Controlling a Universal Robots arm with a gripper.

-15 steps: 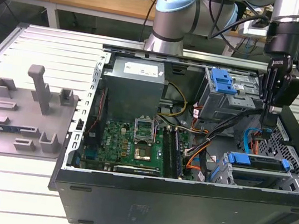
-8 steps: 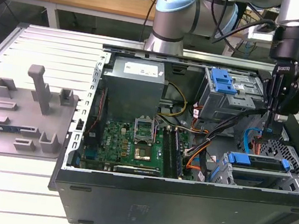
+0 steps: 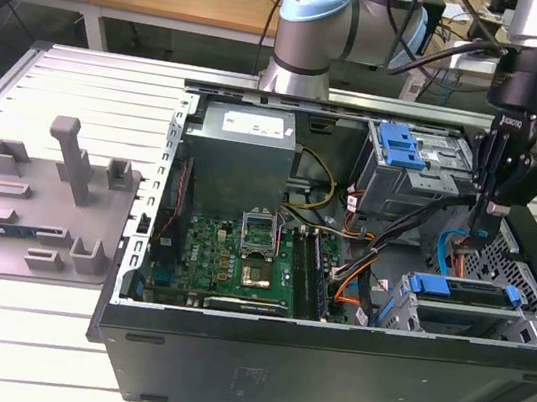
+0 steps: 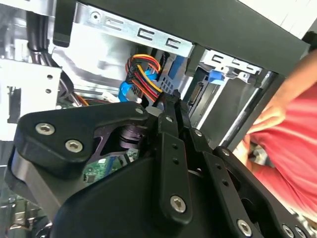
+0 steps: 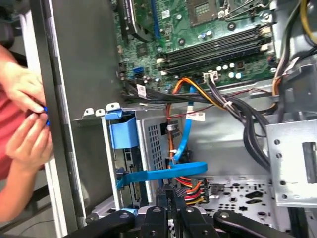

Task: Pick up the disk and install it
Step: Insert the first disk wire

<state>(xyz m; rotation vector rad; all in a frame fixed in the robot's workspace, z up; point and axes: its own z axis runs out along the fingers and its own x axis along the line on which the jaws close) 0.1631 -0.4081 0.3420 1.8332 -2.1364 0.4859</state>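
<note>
While the gripper point(image 3: 485, 229) hangs closed, the disk point(image 3: 464, 293) lies apart below it.

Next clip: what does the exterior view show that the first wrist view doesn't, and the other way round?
The exterior view adds the grey fixture tray on the exterior view's left, the power supply and the arm's blue-capped joint. The first wrist view adds a person's hands outside the case wall, pinching something small and blue. Both show the motherboard, the blue flat cable and the gripper, fingers nearly together, over the drive-bay end of the case.
</note>
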